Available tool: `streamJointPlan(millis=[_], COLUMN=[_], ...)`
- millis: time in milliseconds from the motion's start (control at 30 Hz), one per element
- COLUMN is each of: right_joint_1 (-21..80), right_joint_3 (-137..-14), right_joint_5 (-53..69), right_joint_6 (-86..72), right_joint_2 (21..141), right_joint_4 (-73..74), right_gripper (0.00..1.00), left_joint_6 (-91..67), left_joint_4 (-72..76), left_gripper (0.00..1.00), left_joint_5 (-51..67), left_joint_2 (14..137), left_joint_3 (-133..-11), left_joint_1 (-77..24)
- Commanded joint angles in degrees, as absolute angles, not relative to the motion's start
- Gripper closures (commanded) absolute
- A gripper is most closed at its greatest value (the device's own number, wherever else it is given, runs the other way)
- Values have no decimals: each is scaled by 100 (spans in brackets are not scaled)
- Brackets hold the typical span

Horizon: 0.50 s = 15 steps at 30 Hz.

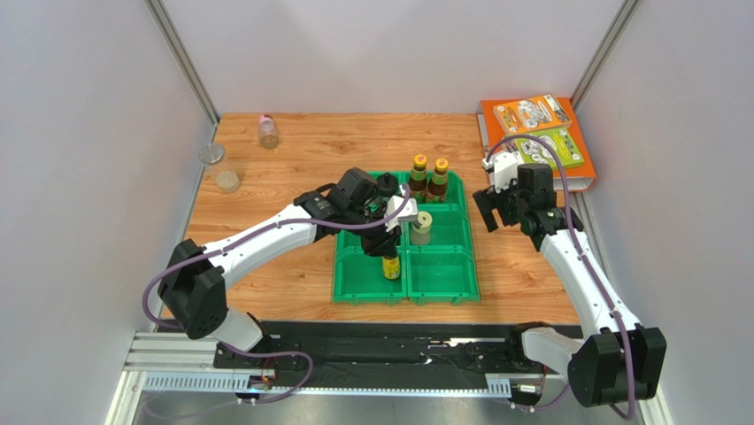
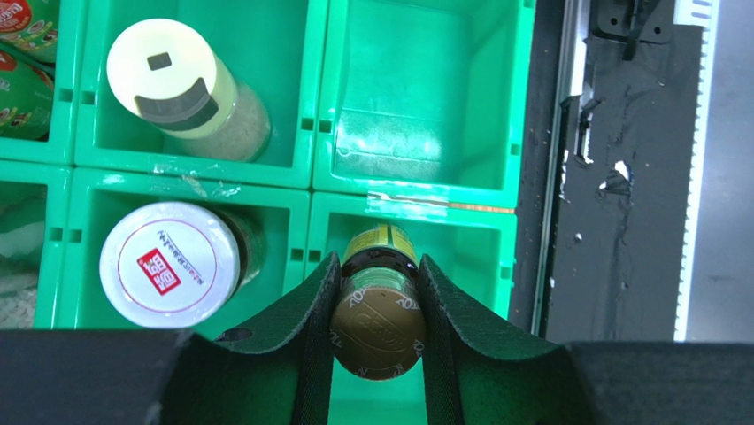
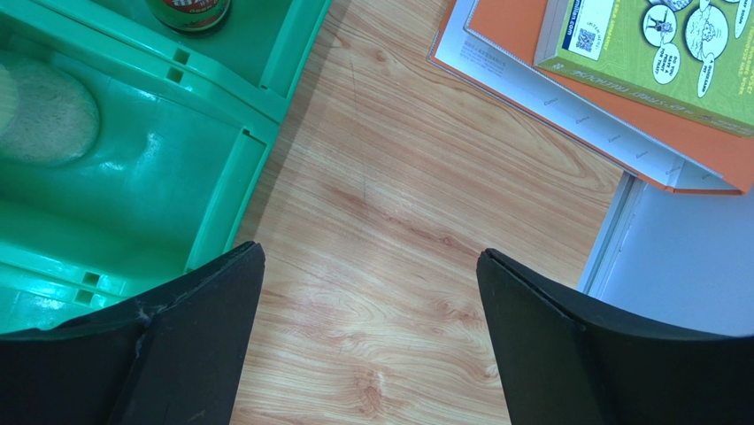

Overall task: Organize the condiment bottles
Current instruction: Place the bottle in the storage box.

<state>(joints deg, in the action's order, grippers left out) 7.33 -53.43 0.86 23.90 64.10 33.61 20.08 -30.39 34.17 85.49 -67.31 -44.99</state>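
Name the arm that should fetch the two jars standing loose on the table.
Left, probably. The pink-capped bottle and clear jar stand far left, on its side; the right tool hangs open beyond the green bin. First the left tool must release the gold-capped bottle it holds.

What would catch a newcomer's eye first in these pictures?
The bright green six-compartment plastic bin at the middle of the wooden table stands out first; the left gripper is shut on a small yellow-labelled bottle with a gold cap in its near left compartment. At the far right corner lie stacked orange and green books, with the right gripper open over bare wood between them and the bin.
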Motion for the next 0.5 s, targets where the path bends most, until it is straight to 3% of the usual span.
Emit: streamJointPlan(millis=[0, 167, 233, 367, 467], right_joint_1=[756, 756, 756, 747, 756], right_joint_3=[-5528, -5511, -5519, -5511, -5511], right_joint_5=[17, 18, 9, 18, 9], right_joint_6=[2487, 2505, 2505, 2514, 2522], right_joint_2=[6398, 6399, 6390, 6363, 6337], right_joint_4=[3155, 3155, 3155, 3173, 3164], right_gripper=[7, 7, 7, 7, 7], left_joint_6=[1889, 1995, 2091, 2215, 2399], left_joint_4=[-2285, -2259, -2302, -2320, -2522], left_gripper=[100, 100, 85, 83, 70], left_joint_5=[3393, 3357, 3410, 3410, 3489], left_joint_2=[8613, 8754, 8798, 8745, 8728], left_joint_3=[-6732, -6680, -6671, -6592, -6680], left_joint_1=[-4631, -4702, -4711, -4720, -4711])
